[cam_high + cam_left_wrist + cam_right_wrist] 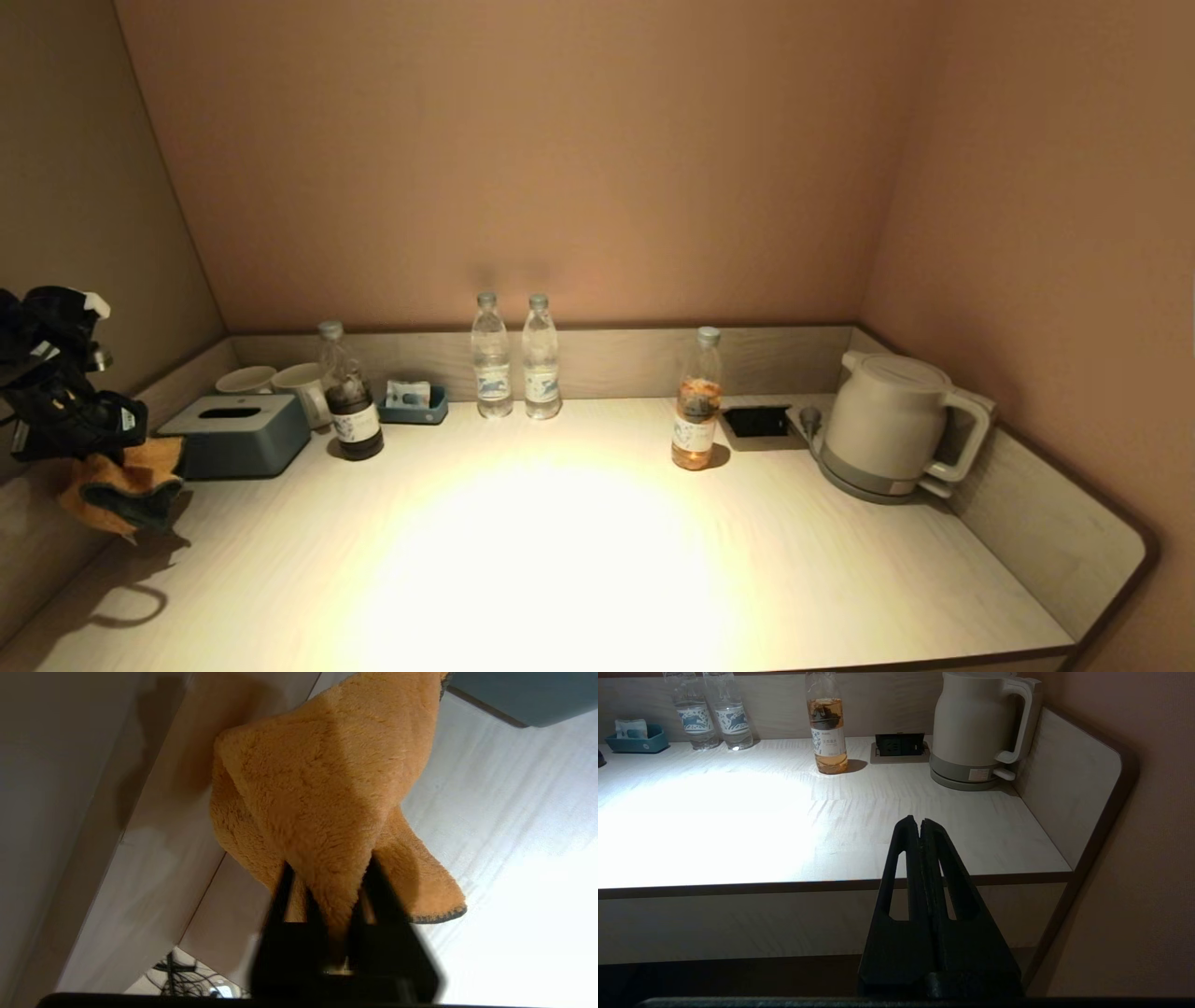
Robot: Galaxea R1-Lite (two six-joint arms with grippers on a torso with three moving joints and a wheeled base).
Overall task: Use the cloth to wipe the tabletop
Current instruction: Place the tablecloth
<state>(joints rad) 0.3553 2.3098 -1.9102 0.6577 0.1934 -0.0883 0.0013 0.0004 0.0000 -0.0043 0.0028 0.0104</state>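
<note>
My left gripper (103,439) hangs above the tabletop's (579,541) far left edge, shut on an orange cloth (126,485) with a dark hem. The cloth dangles clear of the surface. In the left wrist view the cloth (327,779) is pinched between the black fingers of the left gripper (329,877) and hangs beside the table's left wall. My right gripper (920,823) is shut and empty. It is held off the table's front edge at the right and does not show in the head view.
Along the back stand a blue tissue box (238,431), two cups (280,383), a dark bottle (350,401), a small blue tray (413,403), two water bottles (515,359), an amber bottle (696,406), a socket panel (756,422) and a kettle (892,425). Low walls rim three sides.
</note>
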